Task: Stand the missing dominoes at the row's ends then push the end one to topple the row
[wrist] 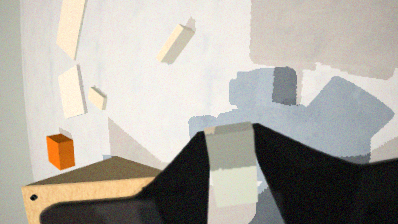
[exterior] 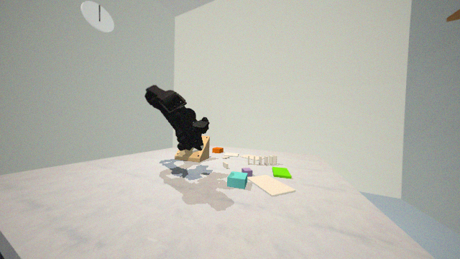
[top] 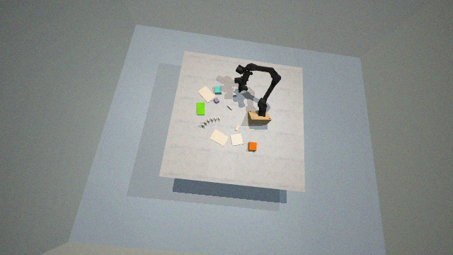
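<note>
Several cream dominoes stand in a slightly curved row [top: 211, 120] [exterior: 260, 160], left of centre in the top view. My gripper [wrist: 228, 134] [top: 242, 90] is shut on a cream domino [wrist: 234, 186], seen between the fingers in the wrist view. It is raised above the table, up and to the right of the row in the top view. One loose domino [top: 229, 107] [exterior: 226, 165] [wrist: 176, 44] lies on the table between the row and the arm. Another small cream piece [top: 237, 127] [exterior: 226, 157] [wrist: 97, 97] lies nearer the arm's base. The fingertips are not distinct in the exterior view.
A teal block [top: 218, 90] [exterior: 237, 180], a purple block [top: 216, 100] [exterior: 246, 172], a green slab [top: 200, 108] [exterior: 281, 173] and a cream plate [top: 206, 93] [exterior: 272, 185] lie beyond the row. Two pale plates [top: 219, 137] [top: 236, 139] and an orange block [top: 253, 146] [exterior: 218, 150] [wrist: 60, 152] lie on the other side.
</note>
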`<control>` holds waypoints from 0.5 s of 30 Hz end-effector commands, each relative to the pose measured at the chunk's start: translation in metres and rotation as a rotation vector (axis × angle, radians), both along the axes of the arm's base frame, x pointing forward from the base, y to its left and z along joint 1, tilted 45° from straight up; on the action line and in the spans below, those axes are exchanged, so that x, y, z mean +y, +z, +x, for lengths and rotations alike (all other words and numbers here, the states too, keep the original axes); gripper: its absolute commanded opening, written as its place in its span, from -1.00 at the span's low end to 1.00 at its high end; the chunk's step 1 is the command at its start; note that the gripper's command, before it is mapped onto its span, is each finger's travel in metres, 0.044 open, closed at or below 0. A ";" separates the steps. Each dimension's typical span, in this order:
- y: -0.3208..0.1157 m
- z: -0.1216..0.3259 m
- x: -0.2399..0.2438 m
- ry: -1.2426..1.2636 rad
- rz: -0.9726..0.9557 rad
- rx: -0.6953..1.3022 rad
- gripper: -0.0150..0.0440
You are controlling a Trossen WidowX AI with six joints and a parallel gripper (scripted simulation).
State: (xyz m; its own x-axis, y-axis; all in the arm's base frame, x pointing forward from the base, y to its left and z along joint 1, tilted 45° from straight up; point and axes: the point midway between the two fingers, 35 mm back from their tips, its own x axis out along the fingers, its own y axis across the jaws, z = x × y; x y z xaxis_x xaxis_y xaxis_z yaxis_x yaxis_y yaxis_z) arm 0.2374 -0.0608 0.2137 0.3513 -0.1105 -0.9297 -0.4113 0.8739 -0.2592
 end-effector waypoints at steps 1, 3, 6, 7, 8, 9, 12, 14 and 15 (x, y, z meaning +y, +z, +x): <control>-0.003 0.000 0.000 0.033 0.049 -0.037 -0.13; -0.004 0.001 0.000 0.050 0.075 -0.064 -0.13; -0.005 0.003 0.000 0.077 0.110 -0.109 -0.13; -0.005 0.004 -0.001 0.087 0.121 -0.124 -0.13; -0.005 0.004 -0.001 0.096 0.131 -0.140 -0.13; -0.004 0.004 -0.001 0.105 0.141 -0.157 -0.13; -0.004 0.006 -0.002 0.135 0.166 -0.208 -0.13; -0.003 0.007 -0.003 0.155 0.181 -0.244 -0.13; -0.002 0.007 -0.004 0.165 0.187 -0.262 -0.13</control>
State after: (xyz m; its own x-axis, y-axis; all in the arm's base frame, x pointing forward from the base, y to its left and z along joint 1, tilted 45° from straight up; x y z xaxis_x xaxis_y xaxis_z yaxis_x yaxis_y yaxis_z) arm 0.2447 -0.0645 0.2120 0.5491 0.1018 -0.8295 -0.4777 0.8526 -0.2116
